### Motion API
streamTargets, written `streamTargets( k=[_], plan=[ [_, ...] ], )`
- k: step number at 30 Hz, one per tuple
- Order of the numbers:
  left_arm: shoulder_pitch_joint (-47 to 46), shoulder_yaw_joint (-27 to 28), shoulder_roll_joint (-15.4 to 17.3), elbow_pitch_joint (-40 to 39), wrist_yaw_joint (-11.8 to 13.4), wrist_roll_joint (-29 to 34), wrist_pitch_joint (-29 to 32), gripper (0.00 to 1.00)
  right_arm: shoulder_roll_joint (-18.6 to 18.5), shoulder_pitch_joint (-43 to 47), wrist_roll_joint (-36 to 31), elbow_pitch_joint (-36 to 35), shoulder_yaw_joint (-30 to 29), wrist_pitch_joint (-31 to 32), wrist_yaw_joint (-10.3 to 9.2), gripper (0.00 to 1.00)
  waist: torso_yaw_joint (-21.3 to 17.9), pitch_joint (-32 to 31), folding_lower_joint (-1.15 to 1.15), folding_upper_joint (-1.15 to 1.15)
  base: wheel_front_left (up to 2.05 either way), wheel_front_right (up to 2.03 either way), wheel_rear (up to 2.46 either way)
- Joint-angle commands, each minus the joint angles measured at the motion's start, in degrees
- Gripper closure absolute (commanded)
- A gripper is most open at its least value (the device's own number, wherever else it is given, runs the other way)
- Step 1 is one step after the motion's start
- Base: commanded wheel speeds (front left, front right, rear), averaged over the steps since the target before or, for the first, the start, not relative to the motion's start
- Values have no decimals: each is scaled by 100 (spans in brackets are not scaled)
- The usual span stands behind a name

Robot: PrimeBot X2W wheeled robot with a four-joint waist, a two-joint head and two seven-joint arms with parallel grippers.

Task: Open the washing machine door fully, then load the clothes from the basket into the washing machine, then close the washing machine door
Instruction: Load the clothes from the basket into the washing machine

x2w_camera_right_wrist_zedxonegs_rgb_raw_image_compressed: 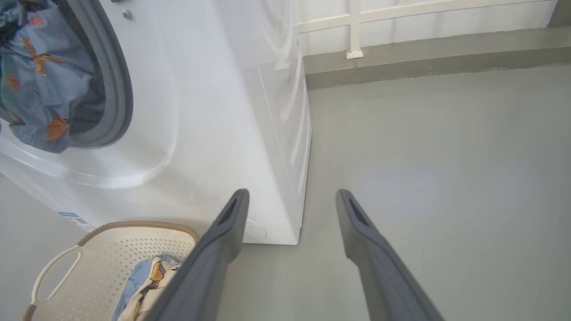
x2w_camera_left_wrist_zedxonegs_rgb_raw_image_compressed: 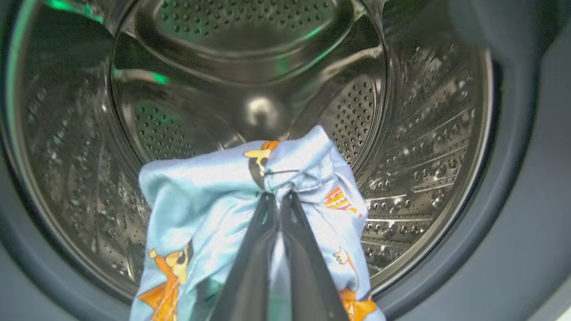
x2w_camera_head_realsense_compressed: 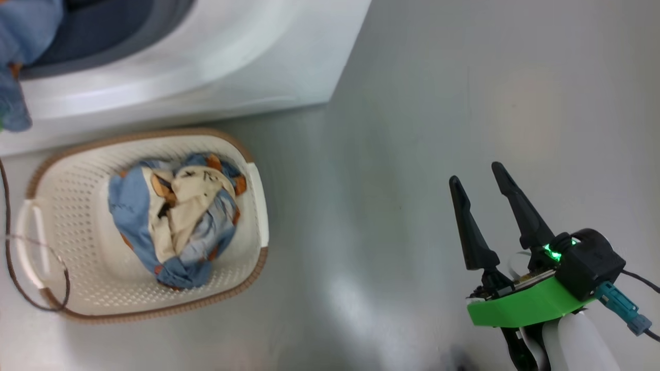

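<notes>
My left gripper [x2w_camera_left_wrist_zedxonegs_rgb_raw_image_compressed: 281, 196] is shut on a light blue garment [x2w_camera_left_wrist_zedxonegs_rgb_raw_image_compressed: 205, 200] printed with orange figures, held in the mouth of the washing machine's steel drum [x2w_camera_left_wrist_zedxonegs_rgb_raw_image_compressed: 250, 49]. The same garment [x2w_camera_right_wrist_zedxonegs_rgb_raw_image_compressed: 40, 80] hangs over the grey rubber ring [x2w_camera_right_wrist_zedxonegs_rgb_raw_image_compressed: 118, 89] in the right wrist view. The washing machine [x2w_camera_head_realsense_compressed: 216, 56] stands at the top left of the head view. Below it the cream basket [x2w_camera_head_realsense_compressed: 77, 242] holds a bundle of clothes [x2w_camera_head_realsense_compressed: 175, 216], blue and cream. My right gripper [x2w_camera_head_realsense_compressed: 482, 178] hangs open over bare floor, far right of the basket. The washing machine door is out of view.
A thin dark cable [x2w_camera_head_realsense_compressed: 10, 257] loops past the basket's left handle. Grey floor [x2w_camera_head_realsense_compressed: 412, 129] stretches to the right of the machine. A low ledge and white railing [x2w_camera_right_wrist_zedxonegs_rgb_raw_image_compressed: 401, 44] run along the far side.
</notes>
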Motion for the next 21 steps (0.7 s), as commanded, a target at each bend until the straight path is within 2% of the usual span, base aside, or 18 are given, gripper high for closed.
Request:
streamTargets(
  k=[1,10,16,21],
  plan=[
    [-240,33,379,31,-17,-59,-28,100,-14,-7,115,-160,182,-27,36,0,-206,565,0,0,0,0,0],
    [-1404,-905,859,1227,-17,-484,-28,100,-14,-18,182,-133,323,-27,36,0,-303,818,0,0,0,0,0],
    [-2022,-1574,993,1698,-17,-646,68,100,-14,12,171,-87,431,-27,36,0,-340,854,0,0,0,0,0],
    [-2446,-1904,1106,2002,-17,-771,185,100,-14,17,195,-41,543,-27,36,0,-404,887,0,0,0,0,0]
  ],
)
